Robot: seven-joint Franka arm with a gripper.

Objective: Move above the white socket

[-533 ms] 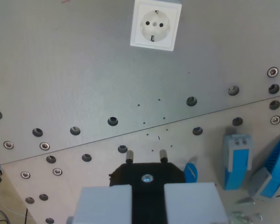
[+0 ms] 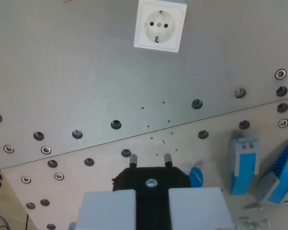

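A white square socket point(image 2: 160, 25) with a round two-hole face sits on the grey metal plate point(image 2: 86, 72) at the top centre of the wrist view. My gripper point(image 2: 151, 201) is at the bottom centre, well below the socket in the picture. Its two light-grey fingers point(image 2: 109, 208) are shut on a black plug point(image 2: 151, 179), whose two metal pins point(image 2: 133, 159) point toward the socket.
The plate has rows of bolt holes point(image 2: 116, 124) and screws point(image 2: 280, 74), and a seam runs across it. Blue and grey plastic parts point(image 2: 244, 163) lie at the lower right, with another blue piece point(image 2: 284, 172) at the right edge. Cables show at the lower left corner.
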